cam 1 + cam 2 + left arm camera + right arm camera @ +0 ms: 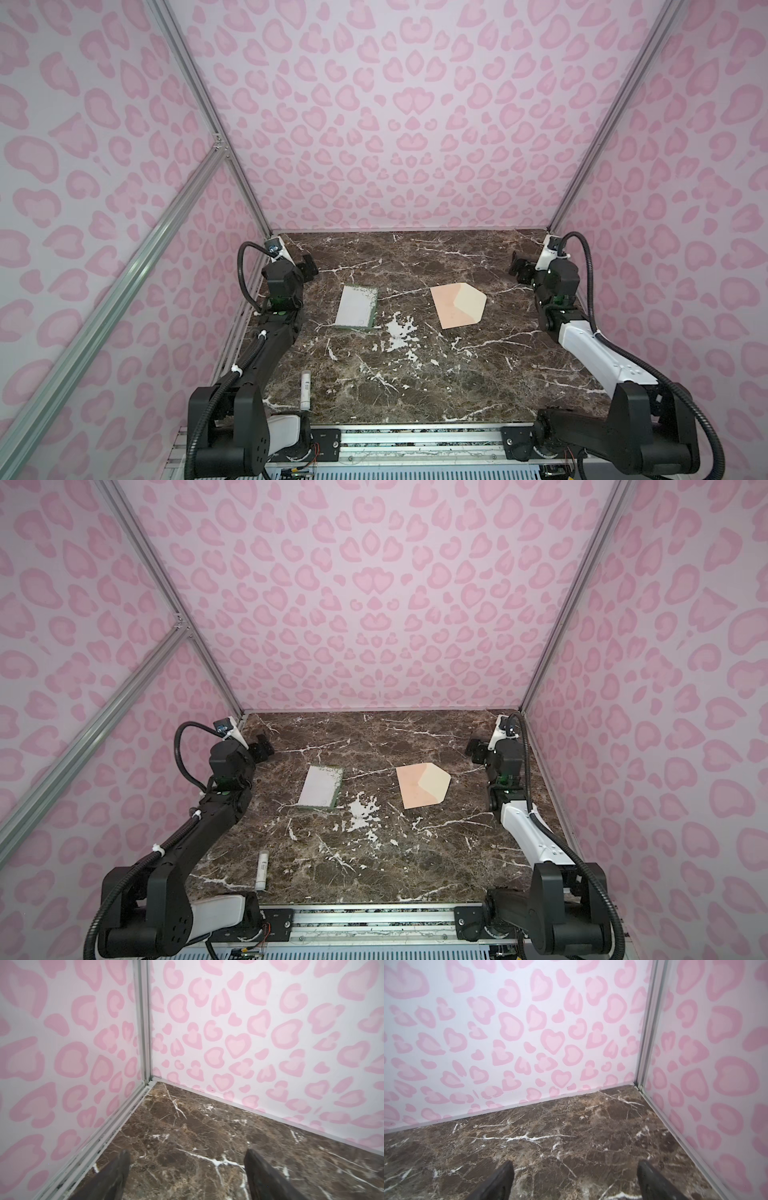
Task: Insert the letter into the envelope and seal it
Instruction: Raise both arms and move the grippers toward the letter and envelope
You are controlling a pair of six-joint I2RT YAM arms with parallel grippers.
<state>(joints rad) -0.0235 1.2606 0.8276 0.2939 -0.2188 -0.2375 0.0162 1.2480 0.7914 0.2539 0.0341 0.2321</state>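
1. Letter (356, 307) and envelope (457, 305) lie untouched as 2 arms hang at the far corners. The left gripper (187, 1176) has its jaws spread wide over bare marble, with nothing between its fingers (116, 1178). It faces the far left corner of the pink-patterned enclosure.
2. Across the table (457, 374), the right gripper (575, 1180) mirrors it. Its jaws are also spread and empty, and it faces the far right corner, away from the paper.
3. Inward from the left gripper, in both top views, the letter lies flat on the marble left of centre. It is near that gripper but apart from it, and its green border shows along the edges.
4. Right of centre lies the envelope, flat and well apart from the letter (320, 786). Its pointed flap appears folded open toward the right arm's side, paler inner face up.
5. A small white glue stick (306, 390) lies on its side at the front left, close to the left arm's base and well away from both papers.
6. Judged from this layout, the task is at its opening step: the card is outside the envelope (422, 785) and nothing is sealed.
7. The next move probably calls for the left arm to swing from the corner toward the card and come down on 1 edge. A thin card flat on hard marble offers little to pinch, so a low, angled approach or a slide looks necessary. The right arm would likely need to pin the envelope or hold its mouth open.
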